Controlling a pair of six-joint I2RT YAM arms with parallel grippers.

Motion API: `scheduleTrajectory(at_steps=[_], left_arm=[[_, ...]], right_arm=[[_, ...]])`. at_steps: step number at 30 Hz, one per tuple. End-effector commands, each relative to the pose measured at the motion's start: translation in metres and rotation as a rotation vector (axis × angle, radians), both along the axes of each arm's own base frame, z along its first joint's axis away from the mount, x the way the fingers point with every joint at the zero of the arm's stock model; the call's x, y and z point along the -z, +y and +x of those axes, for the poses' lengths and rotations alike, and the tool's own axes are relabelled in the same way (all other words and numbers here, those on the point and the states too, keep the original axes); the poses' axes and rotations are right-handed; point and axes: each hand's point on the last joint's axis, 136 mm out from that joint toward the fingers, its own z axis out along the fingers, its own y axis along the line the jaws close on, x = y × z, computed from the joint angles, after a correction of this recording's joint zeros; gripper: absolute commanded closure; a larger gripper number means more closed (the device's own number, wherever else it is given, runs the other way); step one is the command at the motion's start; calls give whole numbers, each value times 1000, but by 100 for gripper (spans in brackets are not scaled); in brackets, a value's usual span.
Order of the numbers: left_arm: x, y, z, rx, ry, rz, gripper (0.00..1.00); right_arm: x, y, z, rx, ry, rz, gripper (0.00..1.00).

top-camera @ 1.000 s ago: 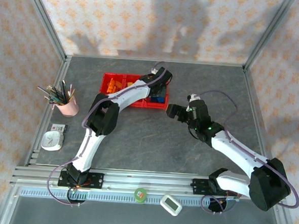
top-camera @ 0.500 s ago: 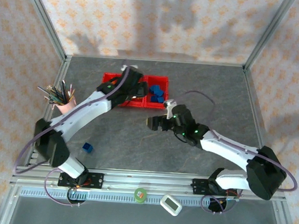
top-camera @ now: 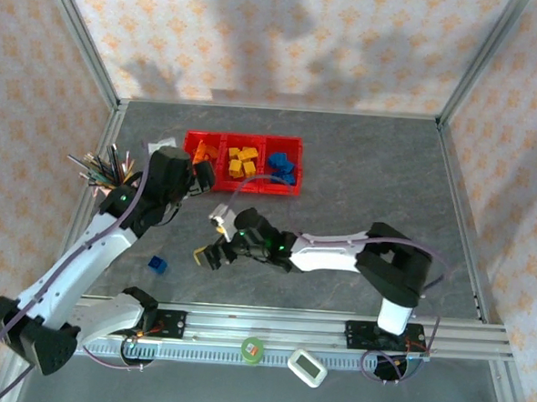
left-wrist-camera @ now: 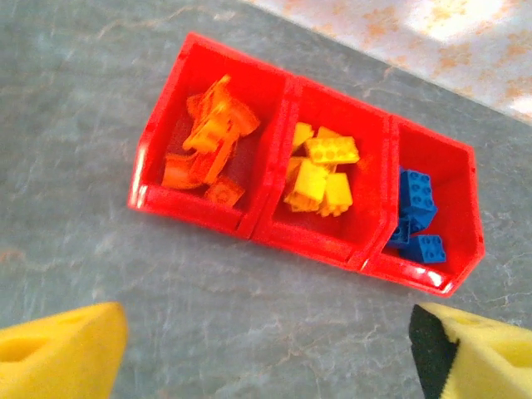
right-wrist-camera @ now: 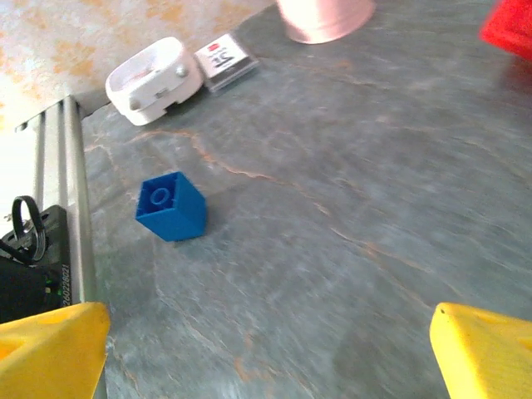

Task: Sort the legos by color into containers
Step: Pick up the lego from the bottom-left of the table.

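Red containers (left-wrist-camera: 316,245), orange legos (left-wrist-camera: 208,141), yellow legos (left-wrist-camera: 320,176), blue legos (left-wrist-camera: 418,195), grey table (left-wrist-camera: 249,312)

A single blue two-by-two brick (right-wrist-camera: 170,206) sits on the grey marbled table (right-wrist-camera: 349,191), left of centre, near the aluminium rail (right-wrist-camera: 71,166). Beyond it a white gadget (right-wrist-camera: 154,81) and a small labelled card (right-wrist-camera: 226,60) lie side by side, the pink cup (right-wrist-camera: 324,15) further right. The right gripper (right-wrist-camera: 266,357) has its yellow pads (right-wrist-camera: 50,349) spread wide, clear of the brick

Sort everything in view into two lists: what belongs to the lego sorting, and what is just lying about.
Job: orange legos, yellow legos and blue legos in the red tray; loose blue brick on the table.
Lying about: pink pencil cup, white gadget, small card beside it.
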Motion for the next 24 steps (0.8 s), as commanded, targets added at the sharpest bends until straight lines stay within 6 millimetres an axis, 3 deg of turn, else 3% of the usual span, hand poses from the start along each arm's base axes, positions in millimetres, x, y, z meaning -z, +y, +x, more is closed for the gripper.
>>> scheduleTrajectory(at_steps=[1,10,24], left_arm=[[19,19,-28,-75,70,-4,4],[19,52,-69,-203,90,6,0],[21,67,-95,-296,86,-67,1]], right_arm=[[-12,36,-12,-112,-105,55,3],[16,91,-34,-226,-133,46,4],[54,134,-44,-326,-141,-6,8]])
